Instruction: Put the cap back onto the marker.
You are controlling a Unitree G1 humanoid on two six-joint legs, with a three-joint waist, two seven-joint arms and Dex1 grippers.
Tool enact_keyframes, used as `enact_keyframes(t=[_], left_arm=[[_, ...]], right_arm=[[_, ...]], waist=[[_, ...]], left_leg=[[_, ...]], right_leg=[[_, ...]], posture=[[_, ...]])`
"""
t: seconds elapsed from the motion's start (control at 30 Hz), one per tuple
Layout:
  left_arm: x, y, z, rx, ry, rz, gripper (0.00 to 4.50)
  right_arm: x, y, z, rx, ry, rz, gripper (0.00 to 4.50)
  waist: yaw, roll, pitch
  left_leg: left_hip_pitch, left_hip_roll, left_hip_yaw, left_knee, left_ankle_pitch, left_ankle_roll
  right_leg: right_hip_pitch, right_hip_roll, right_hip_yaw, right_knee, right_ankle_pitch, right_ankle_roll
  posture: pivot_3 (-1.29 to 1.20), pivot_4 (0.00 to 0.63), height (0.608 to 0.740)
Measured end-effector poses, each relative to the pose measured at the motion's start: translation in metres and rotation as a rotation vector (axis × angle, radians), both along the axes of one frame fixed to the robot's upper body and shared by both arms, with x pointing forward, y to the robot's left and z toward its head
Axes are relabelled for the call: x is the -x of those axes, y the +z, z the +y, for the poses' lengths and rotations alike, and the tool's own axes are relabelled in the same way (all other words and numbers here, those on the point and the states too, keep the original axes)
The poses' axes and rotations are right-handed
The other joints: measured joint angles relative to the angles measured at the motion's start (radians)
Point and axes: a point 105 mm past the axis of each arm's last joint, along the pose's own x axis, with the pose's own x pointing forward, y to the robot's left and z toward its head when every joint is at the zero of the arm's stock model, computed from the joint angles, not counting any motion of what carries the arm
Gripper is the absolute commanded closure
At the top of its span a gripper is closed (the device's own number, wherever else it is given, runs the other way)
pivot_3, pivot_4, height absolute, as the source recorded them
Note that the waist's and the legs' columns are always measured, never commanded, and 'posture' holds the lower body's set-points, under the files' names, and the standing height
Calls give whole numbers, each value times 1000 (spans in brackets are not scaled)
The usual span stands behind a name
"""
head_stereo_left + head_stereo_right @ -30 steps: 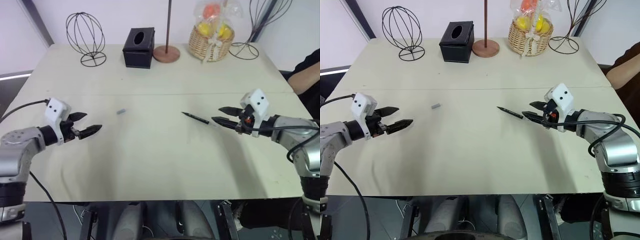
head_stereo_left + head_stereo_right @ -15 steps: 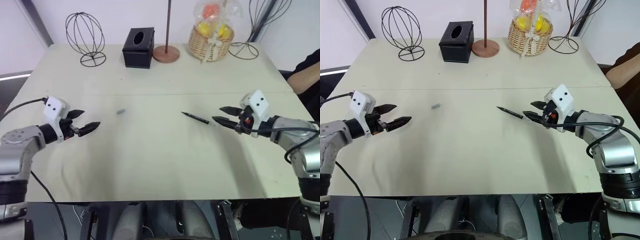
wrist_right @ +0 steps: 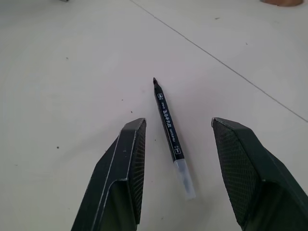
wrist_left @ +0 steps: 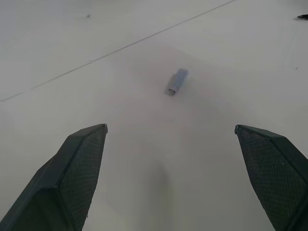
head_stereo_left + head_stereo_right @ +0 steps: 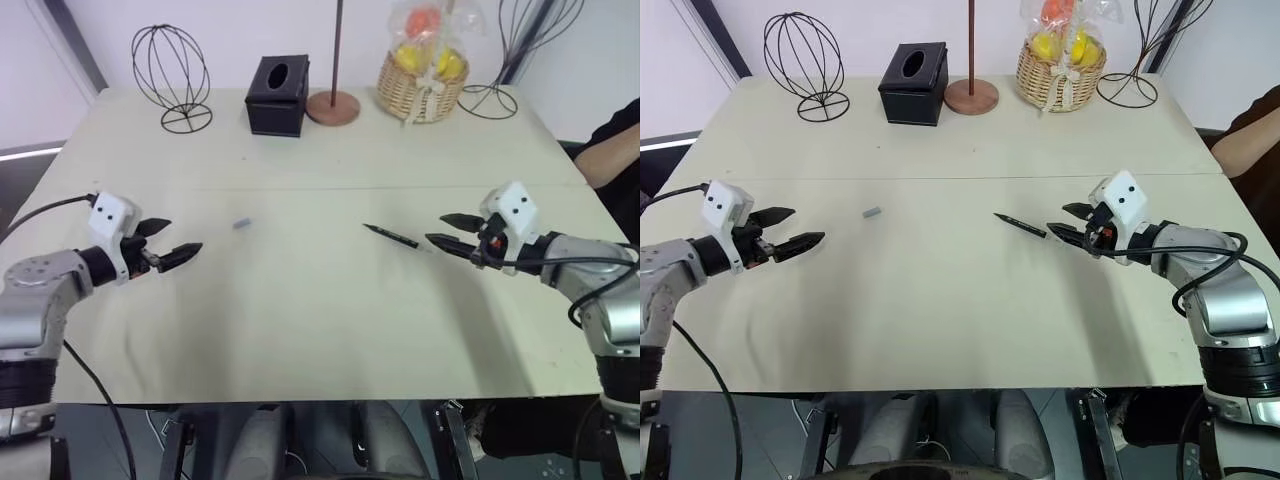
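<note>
The cap point(image 5: 242, 223), a tiny pale grey tube, lies on the cream table point(image 5: 300, 320) left of centre. My left gripper point(image 5: 180, 240) hovers open to its left, pointing toward it, with a clear gap between them; the left wrist view shows the cap point(image 4: 176, 82) ahead of the wide-spread fingers. The marker point(image 5: 392, 236), thin and black with its tip pointing left, lies right of centre. My right gripper point(image 5: 436, 228) stands open at its near end. In the right wrist view the marker point(image 3: 168, 122) lies between the two fingers without touching either.
Along the table's far edge stand a wire globe point(image 5: 171, 75), a black tissue box point(image 5: 278, 95), a round wooden stand base point(image 5: 333, 106), a fruit basket point(image 5: 424, 82) and a wire ornament point(image 5: 490, 100). A person's dark sleeve point(image 5: 612, 150) shows at the right edge.
</note>
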Motion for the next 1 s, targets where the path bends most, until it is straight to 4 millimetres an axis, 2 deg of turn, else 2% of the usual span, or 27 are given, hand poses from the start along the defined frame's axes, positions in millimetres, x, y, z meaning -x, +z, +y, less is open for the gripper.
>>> enact_keyframes(t=[0.17,0.3,0.43,0.63,1.0], left_arm=[[7,21,-41,-71,-285,8,43],[0,43,-61,-163,-457,-15,43],[-6,54,-75,-220,-567,-37,43],[-11,37,-82,-235,-631,17,43],[-7,29,-86,-246,-649,15,43]], right_arm=[[-11,-12,-4,52,50,34,2257],[-34,-12,-4,55,43,-2,2257],[-48,-21,15,30,86,-7,2257],[-59,-28,28,32,142,15,2257],[-66,-51,39,19,176,103,2257]], waist=[[-5,0,0],[-9,0,0],[-11,0,0],[-10,1,1],[-11,1,1]], left_leg=[[0,0,0,0,0,0],[0,-2,1,0,0,0],[0,-1,2,0,0,0],[-1,-1,1,2,0,0],[-1,-1,1,2,0,0]], right_leg=[[0,1,0,0,0,0],[0,3,0,0,0,0],[-1,3,0,0,0,0],[-1,3,1,0,0,0],[-1,3,1,0,0,0]], posture=[[0,150,740],[0,150,740],[0,150,740],[0,150,740],[0,150,740]])
